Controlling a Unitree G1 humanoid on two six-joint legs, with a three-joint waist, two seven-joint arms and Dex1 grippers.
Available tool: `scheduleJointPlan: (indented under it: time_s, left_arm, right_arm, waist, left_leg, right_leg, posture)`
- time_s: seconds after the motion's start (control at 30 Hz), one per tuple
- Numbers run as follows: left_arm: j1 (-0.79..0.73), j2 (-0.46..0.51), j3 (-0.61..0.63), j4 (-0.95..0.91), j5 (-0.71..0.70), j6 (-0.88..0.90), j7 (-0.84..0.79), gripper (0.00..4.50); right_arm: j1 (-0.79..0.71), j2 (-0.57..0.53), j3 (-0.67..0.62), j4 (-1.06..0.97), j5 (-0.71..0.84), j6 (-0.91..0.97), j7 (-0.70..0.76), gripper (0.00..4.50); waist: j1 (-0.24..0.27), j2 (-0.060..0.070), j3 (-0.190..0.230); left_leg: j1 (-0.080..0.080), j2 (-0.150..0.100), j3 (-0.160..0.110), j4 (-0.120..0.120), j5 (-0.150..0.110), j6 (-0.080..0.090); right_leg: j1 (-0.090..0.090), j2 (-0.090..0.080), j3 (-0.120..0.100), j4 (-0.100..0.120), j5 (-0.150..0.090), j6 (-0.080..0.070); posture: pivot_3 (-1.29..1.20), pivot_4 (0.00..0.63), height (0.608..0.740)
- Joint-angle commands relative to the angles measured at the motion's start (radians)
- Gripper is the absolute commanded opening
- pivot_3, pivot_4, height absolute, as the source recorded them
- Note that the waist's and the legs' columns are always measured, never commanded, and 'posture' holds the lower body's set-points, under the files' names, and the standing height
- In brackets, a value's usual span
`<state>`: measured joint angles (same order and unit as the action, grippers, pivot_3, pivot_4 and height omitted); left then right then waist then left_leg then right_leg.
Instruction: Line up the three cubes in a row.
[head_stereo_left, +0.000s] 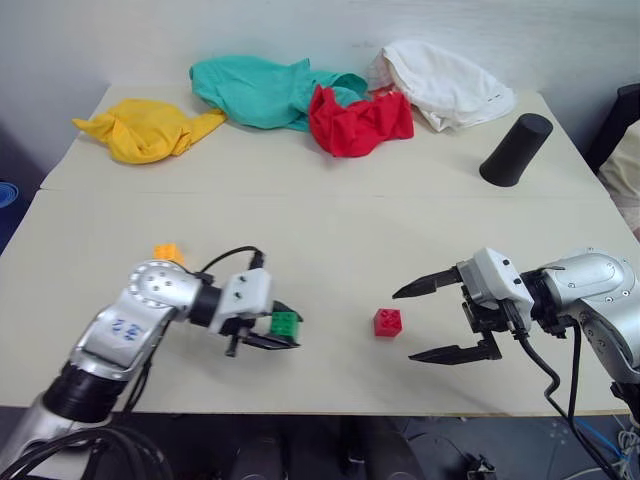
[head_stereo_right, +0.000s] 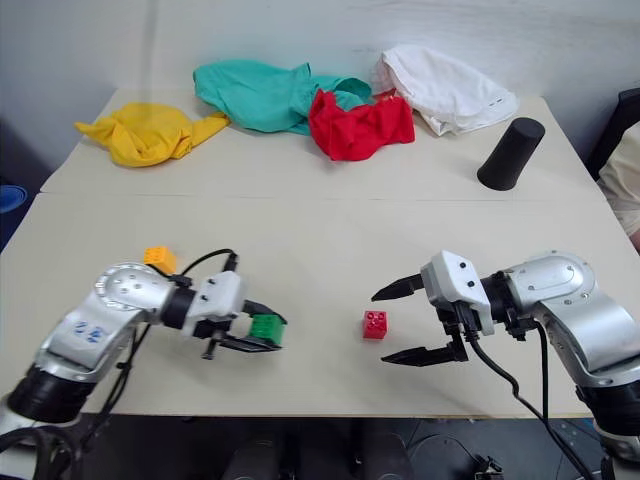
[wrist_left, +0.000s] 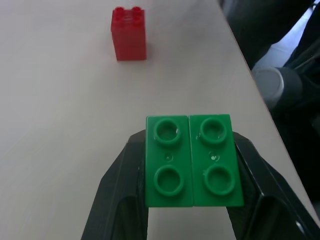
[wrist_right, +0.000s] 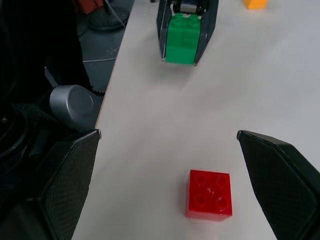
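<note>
The left gripper (head_stereo_left: 272, 332) was clamped on the green cube (head_stereo_left: 285, 323), one black finger (wrist_left: 117, 192) pressed against each side, studs facing up, near the table's front edge. The right gripper (head_stereo_left: 437, 320) faced it from the other side with its jaws spread wide and nothing between them. The red cube (head_stereo_left: 388, 321) sat on the table (head_stereo_left: 330, 220) between the two grippers, just beside the right gripper's fingertips and apart from the green one. The orange cube (head_stereo_left: 168, 252) lay behind the left arm, partly hidden by it. Both arms reached inward, angled slightly down. Far back lay four crumpled cloths: yellow (head_stereo_left: 145, 130), teal (head_stereo_left: 262, 90), red (head_stereo_left: 360, 122), white (head_stereo_left: 440, 82). A black cylinder (head_stereo_left: 516, 149) stood at back right.
</note>
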<state>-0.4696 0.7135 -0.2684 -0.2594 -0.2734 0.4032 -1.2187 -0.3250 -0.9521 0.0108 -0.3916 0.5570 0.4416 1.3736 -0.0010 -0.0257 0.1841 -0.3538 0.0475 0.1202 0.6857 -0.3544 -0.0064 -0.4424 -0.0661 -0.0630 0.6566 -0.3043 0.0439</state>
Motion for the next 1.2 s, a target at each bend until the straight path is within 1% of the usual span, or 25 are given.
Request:
scheduleJointPlan:
  time_s: [0.03, 0.1, 0.23, 0.57, 0.63, 0.67, 0.7, 0.83, 0.9, 1.0, 1.1, 1.2]
  left_arm:
    - [-0.057, -0.03, -0.044, 0.075, 0.061, -0.043, 0.017, 1.53]
    - [-0.069, -0.05, -0.07, 0.116, 0.092, -0.062, 0.024, 1.53]
    - [-0.067, -0.063, -0.1, 0.136, 0.131, -0.064, 0.039, 1.53]
    - [-0.056, -0.091, -0.099, 0.146, 0.147, -0.037, 0.068, 1.53]
    - [-0.052, -0.081, -0.087, 0.132, 0.128, -0.008, 0.059, 2.28]
    - [-0.05, -0.073, -0.077, 0.12, 0.114, 0.018, 0.053, 2.39]
    - [-0.049, -0.066, -0.068, 0.111, 0.101, 0.04, 0.047, 2.76]
    - [-0.035, -0.022, -0.017, 0.072, 0.051, 0.09, 0.024, 3.9]
    - [-0.009, 0.016, 0.042, 0.043, 0.016, 0.118, 0.025, 4.48]
    - [0.069, 0.107, 0.164, -0.012, -0.026, 0.139, 0.025, 4.48]
    - [0.182, 0.189, 0.32, -0.051, -0.067, 0.158, 0.041, 4.48]
    - [0.39, 0.227, 0.596, -0.092, -0.112, 0.209, 0.067, 4.48]
  right_arm:
    - [0.043, -0.037, -0.062, -0.057, 0.015, 0.003, -0.016, 4.5]
    - [0.073, -0.045, -0.077, -0.067, 0.015, 0.004, -0.028, 4.5]
    - [0.099, -0.047, -0.084, -0.073, 0.008, -0.004, -0.043, 4.5]
    - [0.086, -0.035, -0.057, -0.055, -0.014, -0.023, -0.057, 4.5]
    - [0.071, -0.028, -0.047, -0.047, -0.016, -0.023, -0.059, 4.5]
    - [0.065, -0.026, -0.044, -0.044, -0.016, -0.023, -0.058, 4.5]
    - [0.061, -0.024, -0.042, -0.041, -0.016, -0.024, -0.056, 4.5]
    - [0.039, -0.015, -0.022, -0.017, -0.024, -0.036, -0.045, 4.5]
    - [0.018, -0.007, -0.005, 0.004, -0.03, -0.049, -0.033, 4.5]
    - [-0.028, 0.009, 0.023, 0.043, -0.038, -0.068, -0.01, 4.5]
    - [-0.08, 0.026, 0.044, 0.082, -0.034, -0.075, 0.015, 4.5]
    - [-0.157, 0.066, 0.054, 0.119, 0.005, -0.034, 0.023, 4.5]
  waist:
    - [0.0, 0.0, 0.0]
    - [-0.001, 0.0, 0.0]
    - [0.0, 0.0, 0.0]
    - [0.001, 0.0, 0.0]
    - [0.0, 0.0, 0.0]
    - [0.0, 0.0, 0.0]
    - [-0.001, 0.0, 0.0]
    - [-0.002, 0.0, 0.0]
    - [-0.002, 0.0, 0.0]
    - [-0.009, 0.0, 0.0]
    - [-0.015, 0.0, 0.0]
    - [-0.028, 0.0, 0.0]
  left_leg:
    - [0.0, 0.0, 0.0, 0.0, 0.0, 0.0]
    - [0.0, 0.0, 0.0, 0.0, 0.0, 0.0]
    - [0.0, 0.001, 0.0, 0.0, 0.0, 0.0]
    - [0.0, 0.001, 0.0, 0.0, 0.0, 0.0]
    - [0.0, 0.001, 0.0, 0.0, 0.0, 0.0]
    - [0.0, 0.001, 0.0, 0.0, 0.0, 0.0]
    - [0.0, 0.001, 0.0, 0.0, 0.0, 0.0]
    - [0.0, 0.001, 0.0, 0.0, 0.0, 0.0]
    - [0.0, 0.001, 0.0, 0.0, 0.0, 0.0]
    - [0.0, 0.001, 0.0, 0.0, 0.0, 0.0]
    - [0.001, 0.002, 0.0, 0.0, 0.0, 0.0]
    - [0.0, 0.002, -0.001, 0.0, 0.0, 0.0]
  right_leg:
    - [0.0, 0.001, 0.001, 0.0, 0.0, 0.0]
    - [0.0, 0.001, 0.001, 0.0, 0.0, 0.0]
    - [0.0, 0.001, 0.001, 0.0, 0.0, 0.0]
    - [0.0, 0.001, 0.001, 0.0, 0.0, 0.0]
    - [0.0, 0.001, 0.001, 0.0, 0.0, 0.0]
    - [0.0, 0.001, 0.001, 0.0, 0.0, 0.0]
    - [0.0, 0.001, 0.001, 0.0, 0.0, 0.0]
    - [0.0, 0.001, 0.001, 0.0, 0.0, 0.0]
    - [0.0, 0.001, 0.001, 0.0, 0.0, 0.0]
    - [0.0, 0.001, 0.001, 0.0, 0.0, 0.0]
    - [0.0, 0.001, 0.001, 0.0, 0.0, -0.001]
    - [0.0, 0.0, 0.001, 0.0, -0.001, -0.001]
  posture:
    - [0.0, 0.15, 0.74]
    - [0.0, 0.15, 0.74]
    - [0.0, 0.15, 0.74]
    - [0.0, 0.15, 0.74]
    - [0.0, 0.15, 0.74]
    - [0.0, 0.15, 0.74]
    - [0.0, 0.15, 0.74]
    - [0.0, 0.15, 0.74]
    - [0.0, 0.15, 0.74]
    - [0.0, 0.15, 0.74]
    - [0.0, 0.15, 0.74]
    - [0.0, 0.15, 0.74]
